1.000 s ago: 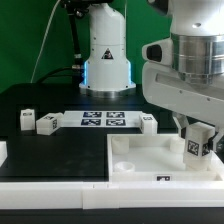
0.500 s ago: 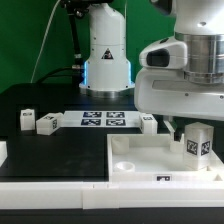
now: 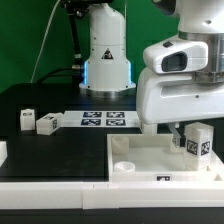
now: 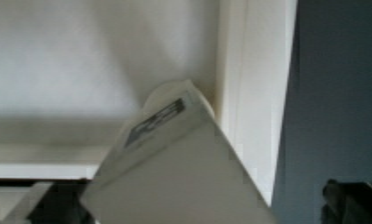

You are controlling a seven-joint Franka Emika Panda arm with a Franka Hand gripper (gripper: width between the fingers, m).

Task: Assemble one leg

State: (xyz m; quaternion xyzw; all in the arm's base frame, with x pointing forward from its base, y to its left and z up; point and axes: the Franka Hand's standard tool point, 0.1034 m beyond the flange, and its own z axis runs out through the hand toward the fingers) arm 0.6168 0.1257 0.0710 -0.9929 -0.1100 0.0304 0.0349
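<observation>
My gripper (image 3: 194, 131) is open around a white leg (image 3: 198, 143) with a black-and-white tag on its side. The leg is nearly upright over the near right corner of the white square tabletop (image 3: 150, 158). In the wrist view the leg (image 4: 174, 165) fills the middle between the dark fingers (image 4: 353, 202), with the gripper (image 4: 197, 208) around it and the tabletop (image 4: 76, 60) behind. Whether the leg's lower end touches the tabletop is hidden.
Two loose legs (image 3: 26, 120) (image 3: 47, 123) lie on the black table at the exterior view's left. The marker board (image 3: 103, 120) lies in the middle, with another leg (image 3: 147, 123) at its right end. The robot base (image 3: 105, 55) stands behind.
The leg has gone from tilted to nearly upright over the tabletop's right corner. The gripper's body has turned and shifted a little above it.
</observation>
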